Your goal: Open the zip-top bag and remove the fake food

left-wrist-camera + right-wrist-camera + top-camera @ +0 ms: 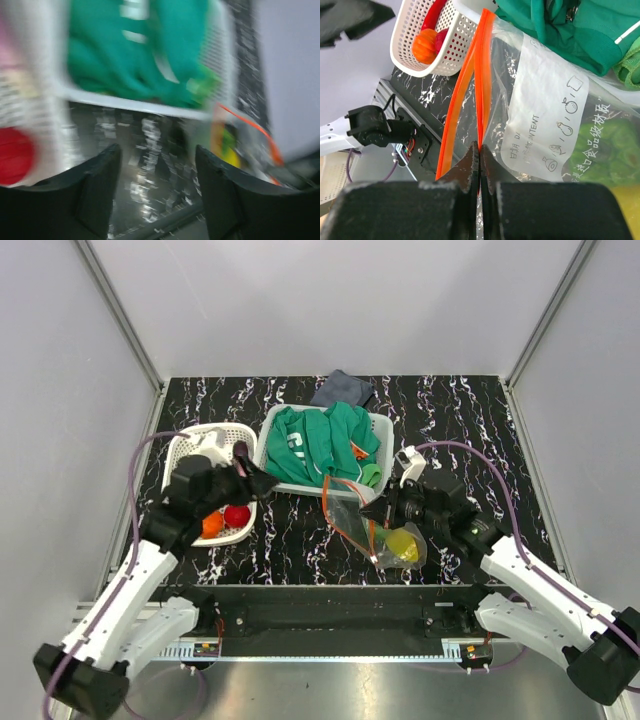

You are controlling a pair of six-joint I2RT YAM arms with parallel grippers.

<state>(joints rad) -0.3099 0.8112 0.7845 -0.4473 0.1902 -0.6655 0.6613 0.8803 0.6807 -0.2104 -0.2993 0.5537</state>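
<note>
Zip-top bag [350,520] lies on the bench [290,540], just in front of the large basket [382,430], partly lifted at its mouth. In the right wrist view the 2 sides of the orange zip strip [470,75] spread apart. Your right claw [479,150] is pinched closed on 1 side of it. Fake food in the bag: 1 yellow piece [402,545] and 1 green piece [602,150].

Your left claw [156,150] is open with nothing between its fingers [100,190], hanging over the bench between the small basket [190,445] and the large one. That wrist view is motion-blurred.

The small basket, left of the bag, holds a red round fruit [237,516], an orange round one [212,525] and a red chili [434,12]. The large basket holds a green garment [320,440]. A dark grey cloth [342,388] lies behind it.
</note>
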